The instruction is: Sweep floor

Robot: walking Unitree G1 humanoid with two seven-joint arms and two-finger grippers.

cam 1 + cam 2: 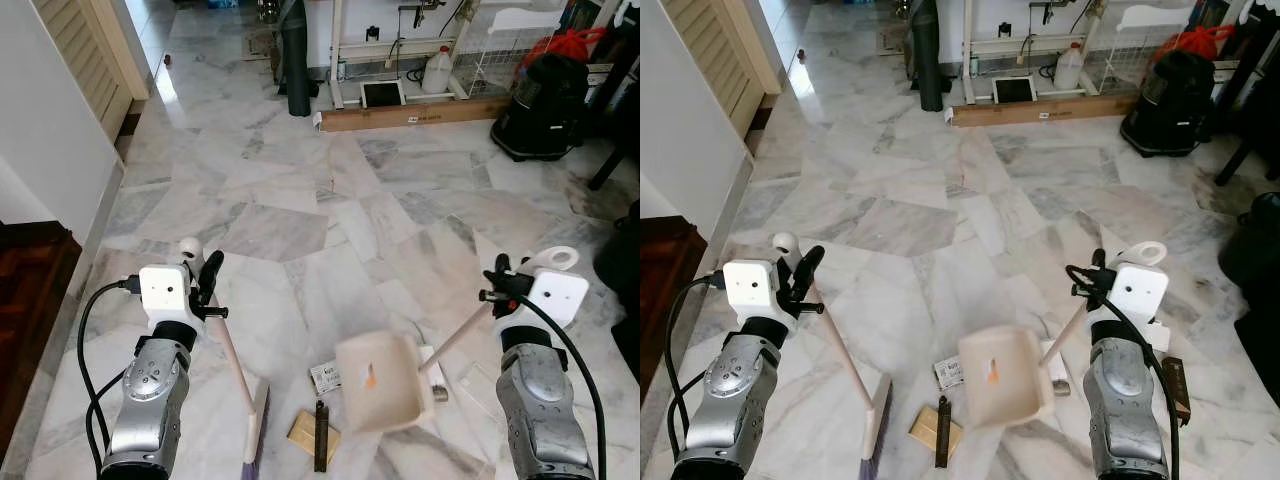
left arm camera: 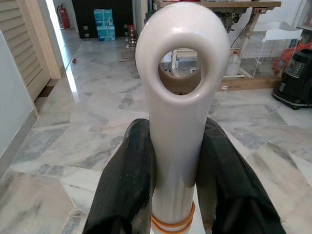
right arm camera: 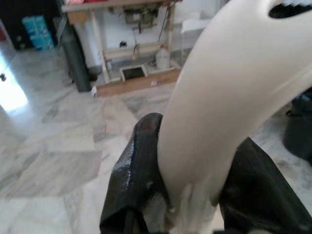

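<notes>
Here the head views look down on a floor [image 1: 300,230] of grey-veined white marble slabs, glossy where light falls near a louvred door [image 1: 85,50] on the robot's left. A dark wooden step [image 1: 25,290] sits below the white wall. At the far side stand a white-framed bench [image 1: 400,50], a long wooden plank [image 1: 410,113], a plastic jug [image 1: 437,70] and a black vacuum cleaner [image 1: 545,105]. The left gripper [image 1: 205,285] is clamped on the cream broom [image 1: 240,385], whose head rests on the floor. The right gripper [image 1: 497,288] is clamped on the handle of the cream dustpan [image 1: 383,382], which sits beside the broom head. Scraps of litter [image 1: 318,432] lie between the 2.

The left wrist view shows both black fingers [image 2: 124,180] pressed against the broom's looped handle end [image 2: 181,63], marble beyond.

The right wrist view shows black fingers [image 3: 141,165] closed around the dustpan handle [image 3: 229,92].
</notes>
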